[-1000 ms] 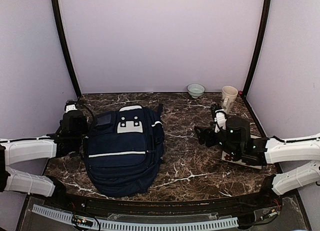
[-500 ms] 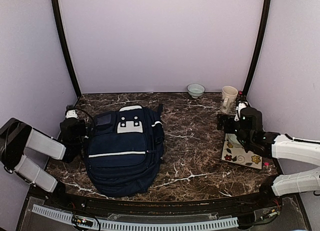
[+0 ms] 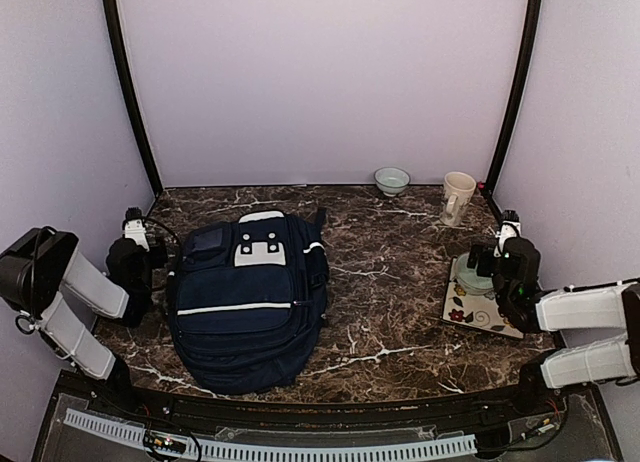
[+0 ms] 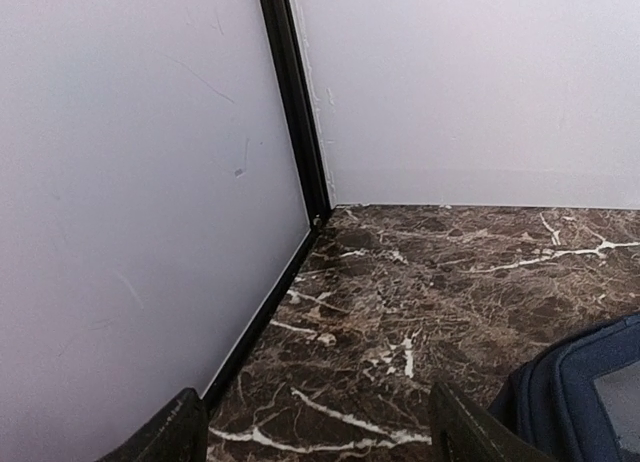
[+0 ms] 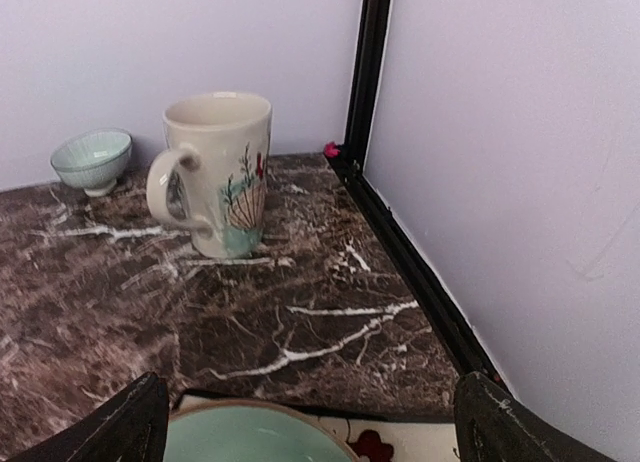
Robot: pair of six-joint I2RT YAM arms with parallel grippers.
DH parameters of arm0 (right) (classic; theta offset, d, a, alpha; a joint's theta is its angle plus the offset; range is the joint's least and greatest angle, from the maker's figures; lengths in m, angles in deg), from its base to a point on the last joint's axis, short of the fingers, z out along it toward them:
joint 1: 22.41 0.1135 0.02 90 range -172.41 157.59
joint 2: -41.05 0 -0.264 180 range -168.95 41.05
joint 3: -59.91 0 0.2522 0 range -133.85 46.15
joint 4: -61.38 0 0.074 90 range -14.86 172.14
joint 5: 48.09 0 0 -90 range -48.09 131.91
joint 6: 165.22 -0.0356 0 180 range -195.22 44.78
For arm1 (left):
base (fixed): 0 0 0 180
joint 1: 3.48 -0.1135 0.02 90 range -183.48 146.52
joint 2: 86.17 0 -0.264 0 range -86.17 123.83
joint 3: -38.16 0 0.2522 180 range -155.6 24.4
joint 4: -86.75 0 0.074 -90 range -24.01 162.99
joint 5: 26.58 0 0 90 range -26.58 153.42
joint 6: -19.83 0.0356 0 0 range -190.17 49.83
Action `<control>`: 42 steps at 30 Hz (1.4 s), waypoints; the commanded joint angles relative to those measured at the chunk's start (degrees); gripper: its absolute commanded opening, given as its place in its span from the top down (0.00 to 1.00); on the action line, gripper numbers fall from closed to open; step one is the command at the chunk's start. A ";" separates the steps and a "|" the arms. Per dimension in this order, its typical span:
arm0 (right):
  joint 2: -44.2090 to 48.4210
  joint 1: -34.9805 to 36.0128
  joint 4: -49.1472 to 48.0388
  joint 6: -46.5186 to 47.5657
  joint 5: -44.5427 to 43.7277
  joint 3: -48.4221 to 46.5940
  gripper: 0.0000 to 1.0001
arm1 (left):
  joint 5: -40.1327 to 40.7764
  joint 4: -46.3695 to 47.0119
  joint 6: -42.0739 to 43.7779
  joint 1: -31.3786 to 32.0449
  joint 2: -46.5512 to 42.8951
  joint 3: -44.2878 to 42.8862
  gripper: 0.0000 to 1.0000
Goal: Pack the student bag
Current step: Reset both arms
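Observation:
The navy-blue student bag lies flat on the marble table, left of centre, white stripe and grey-white patch facing up. Its corner shows in the left wrist view. My left gripper is open and empty at the table's left edge, just left of the bag; it also shows in the left wrist view. My right gripper is open and empty at the right, over a pale green bowl on a floral tile; it also shows in the right wrist view.
A cream mug with a shell print stands at the back right; it also shows in the right wrist view. A small green bowl sits against the back wall. Black frame posts stand at both back corners.
The right arm has drawn back toward its side. The right gripper moved from the table's middle right to over the floral tile. The left gripper moved only slightly, beside the bag's left side.

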 commanded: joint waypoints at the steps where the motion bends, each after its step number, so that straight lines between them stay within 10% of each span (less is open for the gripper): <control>1: -7.32 -1.39 -21.44 9.58 -1.38 3.35 0.00 | -13.34 -9.57 -4.62 -4.03 -0.94 -3.80 0.26; 12: -20.94 -6.97 -33.79 12.04 4.40 0.08 0.00 | -15.29 -0.28 -5.05 -5.25 1.36 0.26 0.22; 15: -19.49 -12.10 -31.58 7.77 12.83 0.77 0.00 | -14.10 -0.20 -5.01 -4.91 1.45 0.32 0.02; 42: -22.92 -17.95 -36.75 2.90 20.42 2.28 0.00 | -13.97 -0.16 -4.98 -4.90 1.42 0.29 0.02</control>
